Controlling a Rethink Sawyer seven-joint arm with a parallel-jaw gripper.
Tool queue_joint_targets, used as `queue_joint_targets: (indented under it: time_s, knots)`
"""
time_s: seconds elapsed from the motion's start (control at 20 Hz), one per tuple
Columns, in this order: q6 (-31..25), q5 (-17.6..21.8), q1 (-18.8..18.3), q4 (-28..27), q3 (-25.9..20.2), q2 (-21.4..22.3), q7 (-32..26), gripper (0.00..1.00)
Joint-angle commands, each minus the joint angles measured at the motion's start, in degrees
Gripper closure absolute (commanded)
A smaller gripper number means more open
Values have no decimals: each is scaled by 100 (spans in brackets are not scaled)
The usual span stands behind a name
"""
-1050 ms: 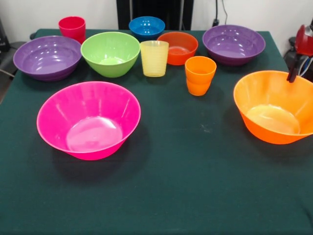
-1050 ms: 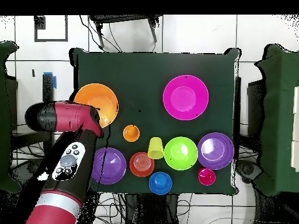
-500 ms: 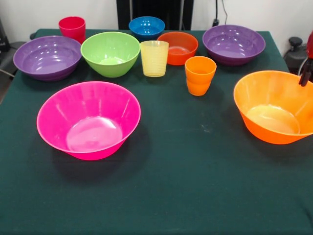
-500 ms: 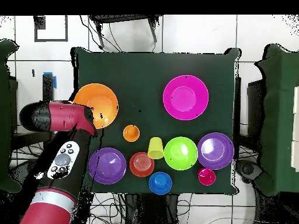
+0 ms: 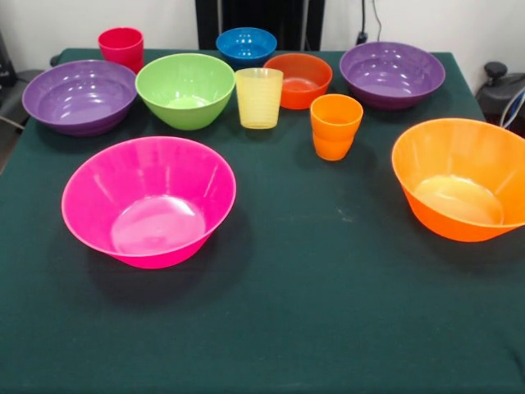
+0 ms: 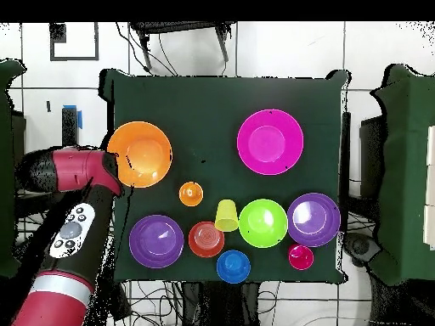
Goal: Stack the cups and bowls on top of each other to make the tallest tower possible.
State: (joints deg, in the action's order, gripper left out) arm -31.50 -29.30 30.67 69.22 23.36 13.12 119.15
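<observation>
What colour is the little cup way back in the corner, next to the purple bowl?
The little cup is red. It shows best in the front view, behind the purple bowl.

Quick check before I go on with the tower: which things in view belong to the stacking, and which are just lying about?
For the stacking:
pink bowl
large orange bowl
green bowl
two purple bowls
blue bowl
orange-red bowl
red cup
pale yellow cup
orange cup

Not part of it:
green tablecloth
</observation>
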Motion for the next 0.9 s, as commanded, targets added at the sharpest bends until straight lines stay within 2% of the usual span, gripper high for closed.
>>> queue_joint_targets:
  time_s: [0.05, 0.35, 0.4, 0.55, 0.75, 0.9]
  knots:
    - [173, 116, 135, -636, -59, -618, 1245, 0]
    - [239, 328, 471, -1079, 937, -1143, 1545, 0]
    - [331, 340, 493, -1098, 1050, -1203, 1481, 100]
    - [449, 404, 551, -1127, 1261, -1288, 1485, 100]
    - [222, 273, 628, -1218, 1527, -1416, 1692, 100]
    - [195, 199, 603, -1191, 1426, -1385, 1654, 100]
